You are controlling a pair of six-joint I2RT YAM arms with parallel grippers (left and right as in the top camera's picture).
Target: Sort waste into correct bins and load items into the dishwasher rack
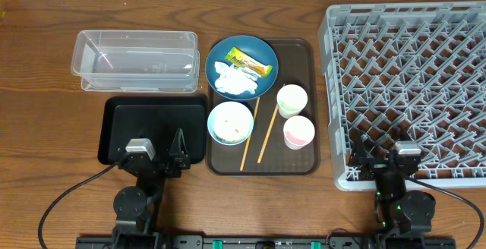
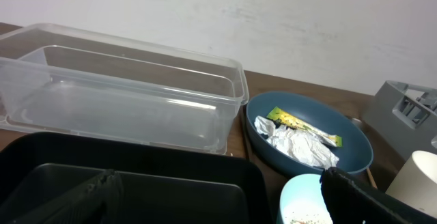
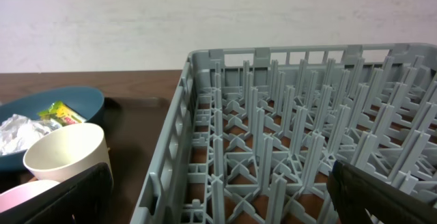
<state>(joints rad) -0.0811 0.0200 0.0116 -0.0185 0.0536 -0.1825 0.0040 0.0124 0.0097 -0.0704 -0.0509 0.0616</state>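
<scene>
On the dark-blue plate (image 1: 262, 52) lie a yellow-green wrapper (image 1: 249, 61) and crumpled tissue (image 1: 234, 80). Below it stands the bowl (image 1: 230, 122) with food scraps inside. Two chopsticks (image 1: 250, 135) lie beside it, then the cream cup (image 1: 291, 99) and pink cup (image 1: 298, 132). The clear tub (image 1: 135, 59) and black tray (image 1: 152, 116) sit at the left, the grey rack (image 1: 410, 67) at the right. My left gripper (image 1: 156, 152) hangs open over the black tray's near edge (image 2: 171, 176), holding nothing. Over the rack's near left corner (image 3: 307, 115), my right gripper (image 1: 383, 158) is open and empty.
The plate, bowl, cups and chopsticks all rest on a brown serving tray (image 1: 300, 55) in the middle. Bare wooden table shows between tub and plate. A white wall stands behind the table in both wrist views.
</scene>
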